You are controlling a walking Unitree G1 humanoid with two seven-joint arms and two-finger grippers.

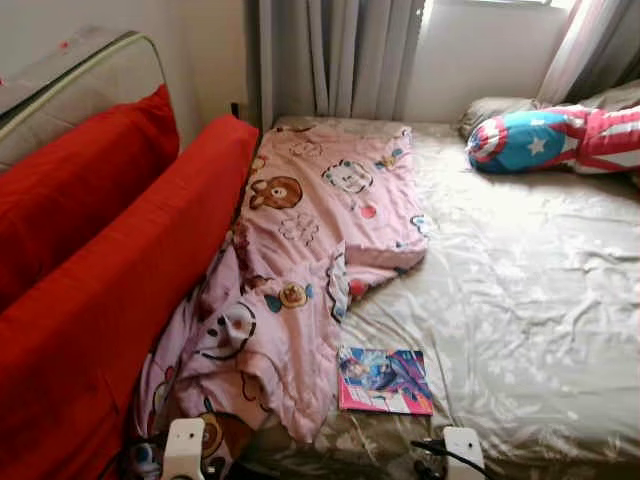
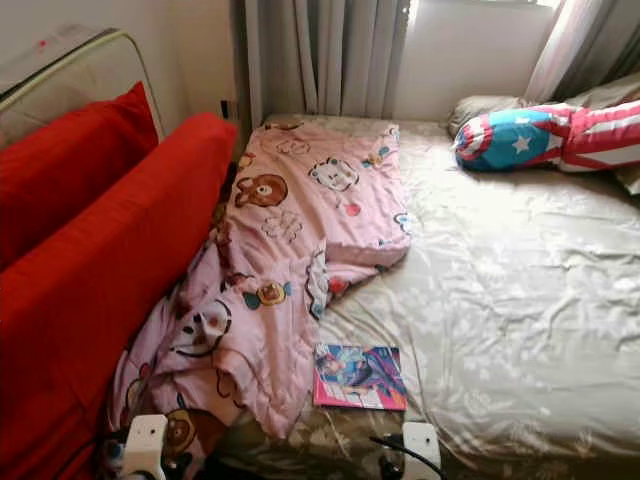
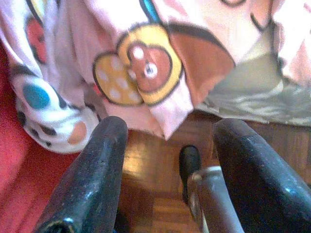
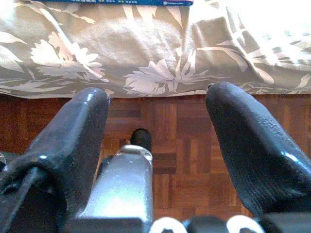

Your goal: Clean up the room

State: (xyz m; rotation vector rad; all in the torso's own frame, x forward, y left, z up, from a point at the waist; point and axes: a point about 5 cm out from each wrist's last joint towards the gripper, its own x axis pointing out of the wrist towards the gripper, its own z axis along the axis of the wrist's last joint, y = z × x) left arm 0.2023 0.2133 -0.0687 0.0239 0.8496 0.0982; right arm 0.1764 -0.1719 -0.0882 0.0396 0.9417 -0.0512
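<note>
A bedroom: I stand at the foot of a bed [image 1: 520,300] that runs away from me toward grey curtains [image 1: 340,55] and a bright wall. My left claw [image 3: 167,170] hangs low at the bed's near left corner, its two black fingers spread apart and holding nothing, with wood parquet floor [image 4: 180,141] below. Just beyond those fingers droops the hem of a pink quilt [image 1: 310,230], soft, thin and crumpled, printed with cartoon bears. My right claw [image 4: 155,145] hangs low at the near edge further right, fingers likewise apart and empty, facing the bed's side where a satiny beige sheet [image 4: 146,53] with a pale leaf print hangs over the mattress. Between my two arms, just up on the mattress, lies a book [image 1: 385,380], flat, thin and glossy with a colourful cover, its long side running roughly across the bed; it sits nearer my right claw, I judge. The quilt's long axis runs from my left claw up the bed's left side, partly folded at the far end, loose and trailing off the near edge. To its left are two long red cushions [image 1: 110,290], firm and smooth. At the far right rests a long cylindrical bolster in red, white and blue with stars.
</note>
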